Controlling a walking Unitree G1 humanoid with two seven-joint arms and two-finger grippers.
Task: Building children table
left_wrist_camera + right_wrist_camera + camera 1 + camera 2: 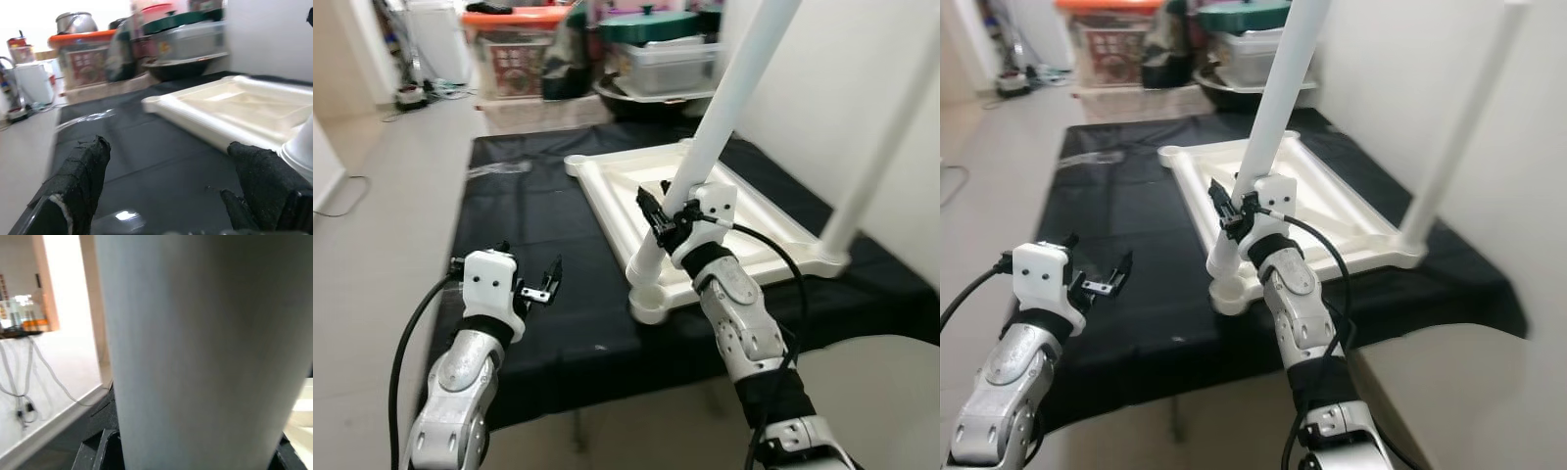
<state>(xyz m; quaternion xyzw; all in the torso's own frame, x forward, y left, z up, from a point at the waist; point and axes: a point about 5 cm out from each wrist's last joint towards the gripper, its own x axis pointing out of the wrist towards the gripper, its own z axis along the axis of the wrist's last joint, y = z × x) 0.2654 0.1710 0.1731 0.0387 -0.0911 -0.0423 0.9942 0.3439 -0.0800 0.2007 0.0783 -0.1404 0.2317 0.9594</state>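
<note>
Left eye view: right gripper (664,223) pinching tilted leg (710,147) at tabletop (759,220) corner socket, may jam crooked; left gripper (548,279) spread, idle.

A home: tiled floor (401,196), stacked storage boxes (514,49), cooking pots (646,24)

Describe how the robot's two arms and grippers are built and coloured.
Both arms are silver, segmented metal with black bands at the joints. Each wrist carries a white, boxy housing with small dark holes, and a black cable loops along each arm. The left gripper and right gripper each have two long black fingers with a rough, textured surface.
</note>
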